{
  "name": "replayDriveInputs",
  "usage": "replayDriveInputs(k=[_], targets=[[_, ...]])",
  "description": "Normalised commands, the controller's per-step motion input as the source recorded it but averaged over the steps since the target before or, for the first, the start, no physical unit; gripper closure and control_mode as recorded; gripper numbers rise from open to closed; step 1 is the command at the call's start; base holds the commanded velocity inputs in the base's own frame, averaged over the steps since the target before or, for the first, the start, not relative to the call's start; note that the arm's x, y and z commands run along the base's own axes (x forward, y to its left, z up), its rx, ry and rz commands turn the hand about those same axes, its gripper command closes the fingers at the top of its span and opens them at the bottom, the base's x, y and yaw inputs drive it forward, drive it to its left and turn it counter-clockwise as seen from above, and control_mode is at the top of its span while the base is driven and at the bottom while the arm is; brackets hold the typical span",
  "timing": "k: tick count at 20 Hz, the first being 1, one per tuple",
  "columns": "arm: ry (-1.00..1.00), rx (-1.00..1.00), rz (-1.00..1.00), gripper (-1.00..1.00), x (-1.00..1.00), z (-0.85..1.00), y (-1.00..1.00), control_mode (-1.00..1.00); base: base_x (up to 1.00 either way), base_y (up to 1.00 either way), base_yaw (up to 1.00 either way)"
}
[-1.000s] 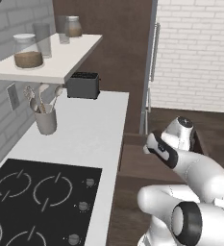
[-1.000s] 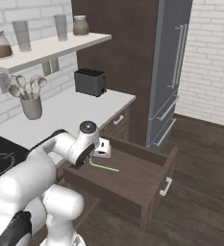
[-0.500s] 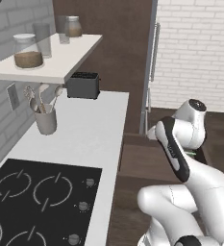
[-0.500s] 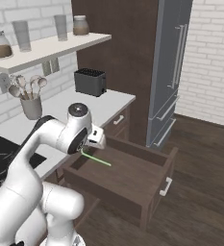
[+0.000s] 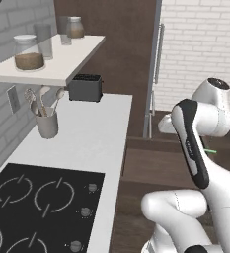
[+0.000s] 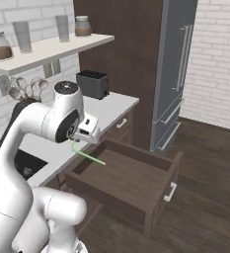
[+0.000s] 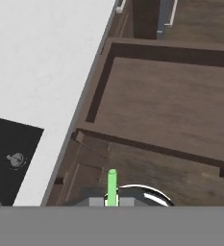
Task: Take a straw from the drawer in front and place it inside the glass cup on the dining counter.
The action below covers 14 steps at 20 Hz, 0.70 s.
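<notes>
The gripper point(image 6: 75, 144) is clenched on the straw point(image 6: 89, 156), which hangs in the air above the left part of the open drawer point(image 6: 162, 170), slanting down from the fingers. In the hand view the straw point(image 7: 112, 187) stands up between the finger tips. The drawer has nothing inside, only its brown floor. On the white worktop point(image 5: 94, 137) a grey utensil holder point(image 5: 47, 125) holds several utensils, and a black toaster point(image 5: 85, 87) stands further back

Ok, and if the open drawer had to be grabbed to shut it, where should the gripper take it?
By the small pale handle on the drawer front, coming from the room side towards the cabinets. It is a short bar standing off the flat front, so fingers could probably close across it. The gripper is holding the straw, though.
</notes>
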Motion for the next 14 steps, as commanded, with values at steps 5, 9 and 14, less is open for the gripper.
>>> replayDriveInputs(k=[5,9,14], targets=[[0.20,0.00,0.00,1.00,-0.56,0.65,0.11,-1.00,0.00,0.00,0.00],[0.21,0.00,0.00,1.00,-0.47,0.41,0.05,-1.00,0.00,0.00,0.00],[0.04,0.00,0.00,1.00,-0.25,0.10,0.00,1.00,-0.58,0.00,0.00]])
